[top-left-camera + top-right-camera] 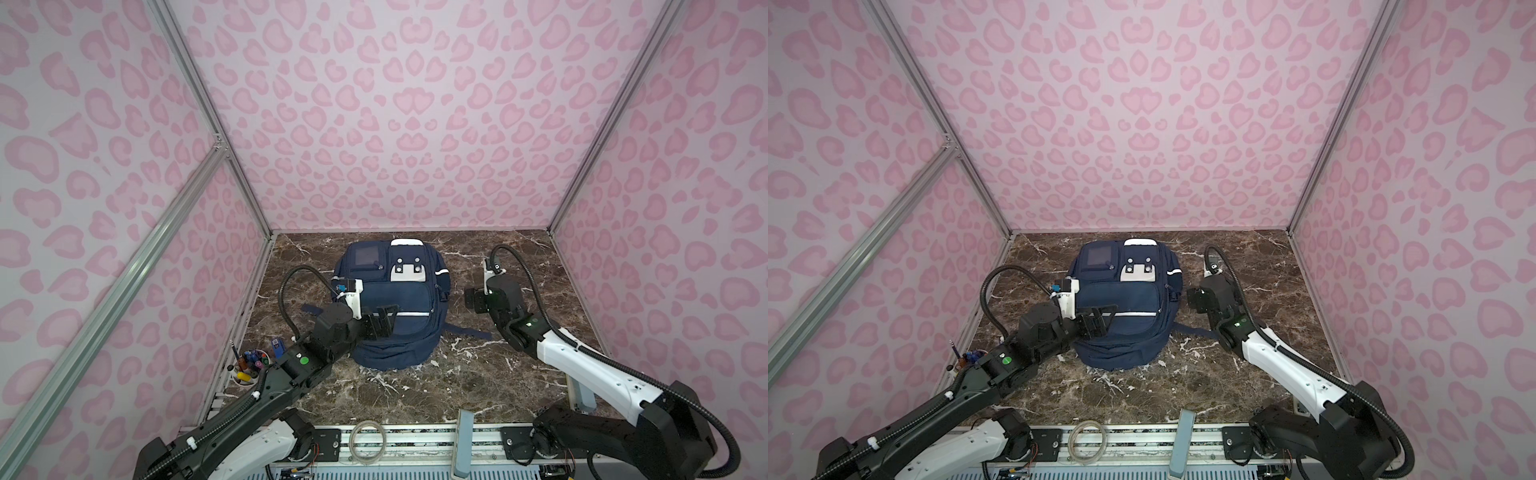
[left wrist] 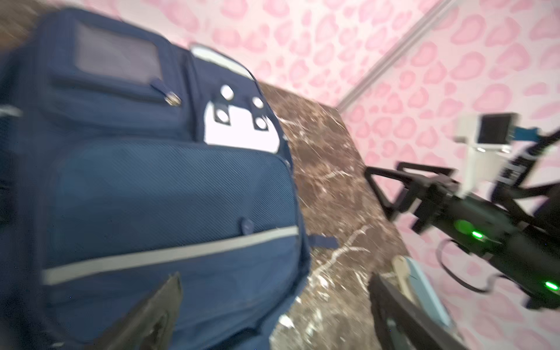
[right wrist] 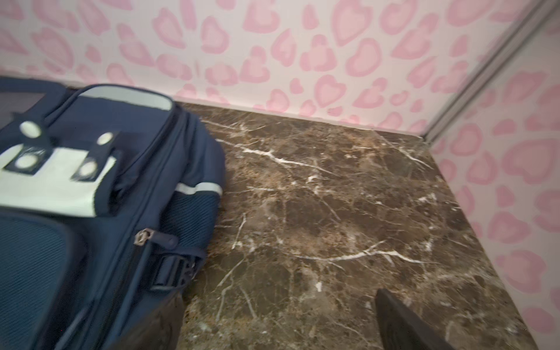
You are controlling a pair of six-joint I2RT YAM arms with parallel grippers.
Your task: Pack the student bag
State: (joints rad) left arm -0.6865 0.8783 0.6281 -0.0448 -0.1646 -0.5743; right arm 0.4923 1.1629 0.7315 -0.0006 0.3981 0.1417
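Observation:
The student bag [image 1: 409, 299] [image 1: 1133, 297] is a navy backpack lying flat on the marble table, front pockets and white studded patch facing up. My left gripper [image 1: 384, 322] [image 1: 1100, 320] hovers over its lower front pocket, jaws wide apart and empty. In the blurred left wrist view the bag [image 2: 151, 197] fills the left half of the frame, and the left gripper [image 2: 272, 315] spans the bag's edge and bare marble. My right gripper [image 1: 473, 299] [image 1: 1196, 300] stands open just right of the bag. In the right wrist view the right gripper [image 3: 277, 324] holds nothing beside the bag [image 3: 75, 212].
A cup of pens [image 1: 249, 365] [image 1: 967, 357] stands at the table's left edge behind my left arm. A bag strap [image 1: 465, 332] trails out to the right. Pink patterned walls close three sides. A coiled cable [image 1: 368, 440] lies on the front rail.

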